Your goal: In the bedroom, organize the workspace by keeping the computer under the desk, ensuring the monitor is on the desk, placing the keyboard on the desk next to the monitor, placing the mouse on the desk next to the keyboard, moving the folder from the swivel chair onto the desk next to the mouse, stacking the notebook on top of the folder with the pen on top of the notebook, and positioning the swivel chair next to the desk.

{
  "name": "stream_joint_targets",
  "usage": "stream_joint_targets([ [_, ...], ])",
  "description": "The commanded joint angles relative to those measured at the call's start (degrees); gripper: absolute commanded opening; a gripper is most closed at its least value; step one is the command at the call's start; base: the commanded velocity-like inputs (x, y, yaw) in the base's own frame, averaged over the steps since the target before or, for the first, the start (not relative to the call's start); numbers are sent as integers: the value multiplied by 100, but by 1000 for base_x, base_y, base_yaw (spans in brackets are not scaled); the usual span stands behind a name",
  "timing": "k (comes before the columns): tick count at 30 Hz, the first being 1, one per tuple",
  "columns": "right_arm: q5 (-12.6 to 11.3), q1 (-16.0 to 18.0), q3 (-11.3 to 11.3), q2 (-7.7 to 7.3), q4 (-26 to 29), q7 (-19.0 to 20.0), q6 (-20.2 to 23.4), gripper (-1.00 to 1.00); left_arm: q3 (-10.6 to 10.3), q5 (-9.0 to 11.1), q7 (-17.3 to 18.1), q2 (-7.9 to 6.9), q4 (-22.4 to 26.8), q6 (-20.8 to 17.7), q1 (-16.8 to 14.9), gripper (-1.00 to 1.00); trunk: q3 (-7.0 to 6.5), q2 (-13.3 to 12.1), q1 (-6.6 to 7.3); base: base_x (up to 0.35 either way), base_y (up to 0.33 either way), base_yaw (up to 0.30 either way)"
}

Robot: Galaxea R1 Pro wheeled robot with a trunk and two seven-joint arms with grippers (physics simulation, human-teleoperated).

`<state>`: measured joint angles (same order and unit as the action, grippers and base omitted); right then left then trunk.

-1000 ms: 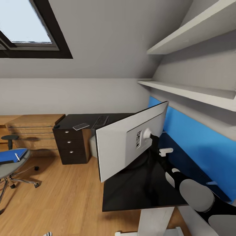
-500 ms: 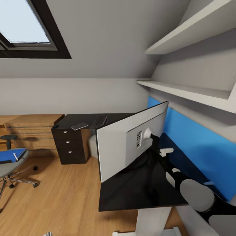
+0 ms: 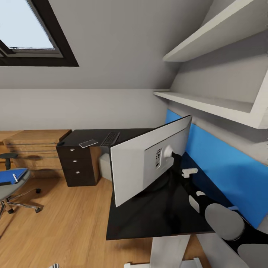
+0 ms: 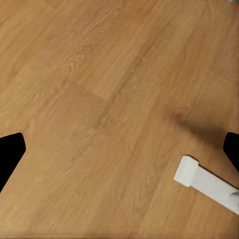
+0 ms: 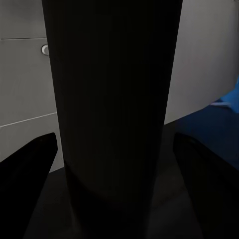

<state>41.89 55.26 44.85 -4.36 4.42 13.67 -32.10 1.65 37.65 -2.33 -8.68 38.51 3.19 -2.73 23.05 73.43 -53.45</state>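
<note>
The monitor (image 3: 137,167) hangs tilted over the black desk (image 3: 149,219), its pale back toward me. My right gripper (image 3: 172,160) is shut around its black stand (image 5: 114,99), which sits between the fingers (image 5: 25,174). On the far wing of the desk lie the keyboard (image 3: 111,138), the notebook (image 3: 88,143) and a small dark mouse (image 3: 60,142). The computer (image 3: 105,166) sits under the desk. At the far left the swivel chair (image 3: 11,188) carries the blue folder (image 3: 6,176) and the pen (image 3: 15,177). My left gripper (image 4: 119,152) hangs open over the wood floor.
Two white shelves (image 3: 208,104) and a blue wall panel (image 3: 223,163) line the wall to the right of the desk. A wooden drawer chest (image 3: 37,149) stands beyond the chair. A white foot (image 4: 206,184) lies on the floor under my left gripper.
The whole view has drifted, so the desk, drawers and chair slide left in the picture. The monitor and my right arm keep their place in the view.
</note>
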Motion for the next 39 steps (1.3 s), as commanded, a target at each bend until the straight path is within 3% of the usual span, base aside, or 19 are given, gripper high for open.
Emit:
stream_joint_targets([
  [1, -86, -156, -37, -21, -2, 39, 37, -100, -16, 58, -22, -3, 7, 15, 0, 100, 8, 2, 0, 0, -184, 0],
  [20, -82, -156, -37, -28, -2, 67, 37, -100, -16, 67, -22, -3, 7, 14, -5, 100, 8, 2, 0, 0, -35, 0],
  [30, -76, -156, -44, -34, -1, 394, 37, -100, -17, 63, -22, -3, 7, 15, -2, 100, 8, 2, 0, 0, 0, 0],
  [39, -78, -156, -62, -22, -2, 453, 48, -100, -17, 50, -22, -3, 7, 15, -2, 100, 8, 2, 0, 0, 0, 0],
])
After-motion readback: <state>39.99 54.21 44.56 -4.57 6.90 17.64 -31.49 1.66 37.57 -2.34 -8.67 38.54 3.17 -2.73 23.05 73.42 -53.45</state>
